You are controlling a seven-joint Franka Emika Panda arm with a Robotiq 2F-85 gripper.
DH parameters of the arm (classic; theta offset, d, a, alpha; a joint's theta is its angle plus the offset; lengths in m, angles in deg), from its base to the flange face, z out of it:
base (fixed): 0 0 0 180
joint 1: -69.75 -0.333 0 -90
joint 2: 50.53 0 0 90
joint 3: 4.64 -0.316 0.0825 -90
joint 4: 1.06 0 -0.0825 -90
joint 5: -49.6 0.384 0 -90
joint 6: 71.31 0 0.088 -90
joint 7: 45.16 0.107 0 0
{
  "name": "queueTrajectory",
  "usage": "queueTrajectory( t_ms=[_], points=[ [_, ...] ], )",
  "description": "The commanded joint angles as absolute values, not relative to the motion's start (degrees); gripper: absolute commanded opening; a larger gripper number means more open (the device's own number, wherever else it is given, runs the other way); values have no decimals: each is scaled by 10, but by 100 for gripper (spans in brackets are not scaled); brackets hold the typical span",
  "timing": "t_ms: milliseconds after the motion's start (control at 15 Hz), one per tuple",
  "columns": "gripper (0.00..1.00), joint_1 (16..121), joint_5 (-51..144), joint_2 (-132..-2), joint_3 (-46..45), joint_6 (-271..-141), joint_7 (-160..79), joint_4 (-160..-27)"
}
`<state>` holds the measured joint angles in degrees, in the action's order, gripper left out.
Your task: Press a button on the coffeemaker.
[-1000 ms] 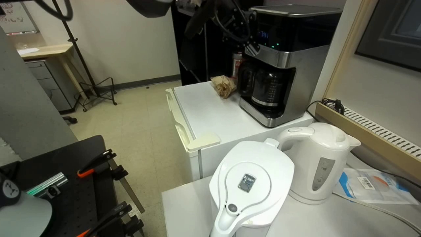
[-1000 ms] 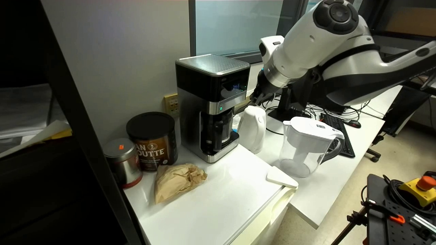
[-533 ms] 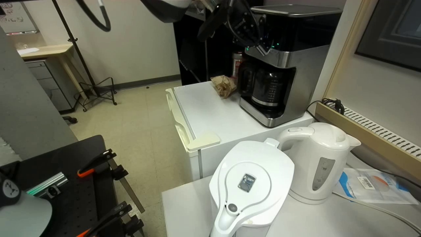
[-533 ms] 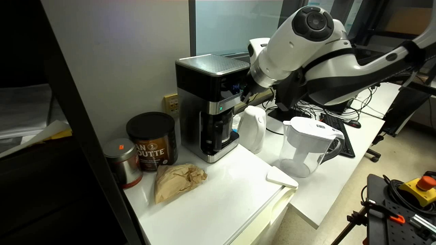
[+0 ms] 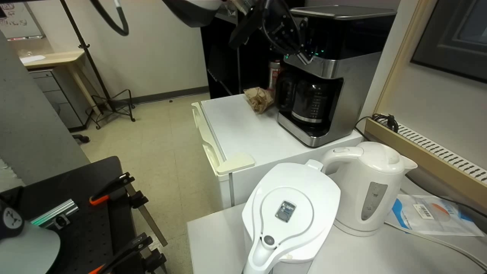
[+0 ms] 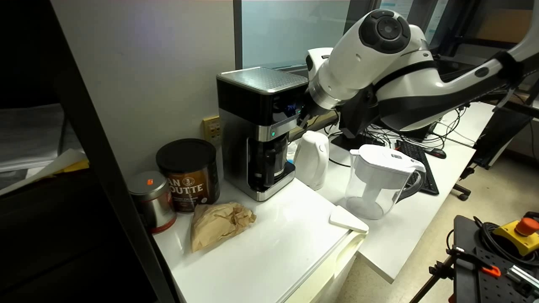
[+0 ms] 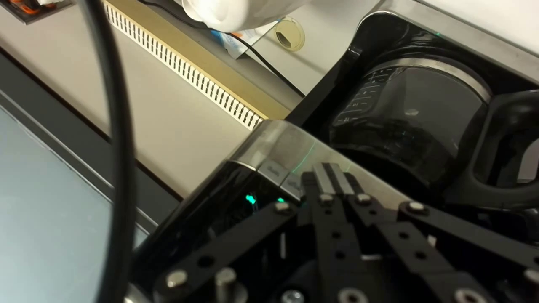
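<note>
The coffeemaker, tall and boxy with a black top and silver-grey front band, shows in both exterior views (image 5: 357, 80) (image 6: 240, 147) and in the wrist view (image 7: 286, 147). Its dark glass carafe (image 7: 408, 109) sits in the lower recess. In the wrist view, small grey buttons (image 7: 273, 170) line the band's edge beside green lights; one is partly covered by a finger. My gripper (image 7: 332, 179) is shut and empty, fingertips together over the band. It also shows at the coffeemaker's front in both exterior views (image 5: 305, 58) (image 6: 302, 122). I cannot tell whether the tips touch.
A white kettle (image 5: 369, 186) and a water-filter jug (image 5: 293, 213) stand beside the coffeemaker. A crumpled paper bag (image 6: 221, 225), a coffee can (image 6: 189, 176) and a metal canister (image 6: 151, 198) stand on its other side. A loose black cable (image 7: 120, 147) crosses the wrist view.
Over the last second my gripper has moved in along the coffeemaker's front, covering its clock display in an exterior view. In the last half second it has barely moved. It stays shut.
</note>
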<state>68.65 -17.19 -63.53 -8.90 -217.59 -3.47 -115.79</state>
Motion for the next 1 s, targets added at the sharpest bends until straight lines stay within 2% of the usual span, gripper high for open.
queueTrajectory(
  t_ms=[0,933],
  points=[
    [2,675,-169,-592,-80,-2206,-56,-1208],
    [1,663,-182,-313,-111,-2208,-242,-1497]
  ],
)
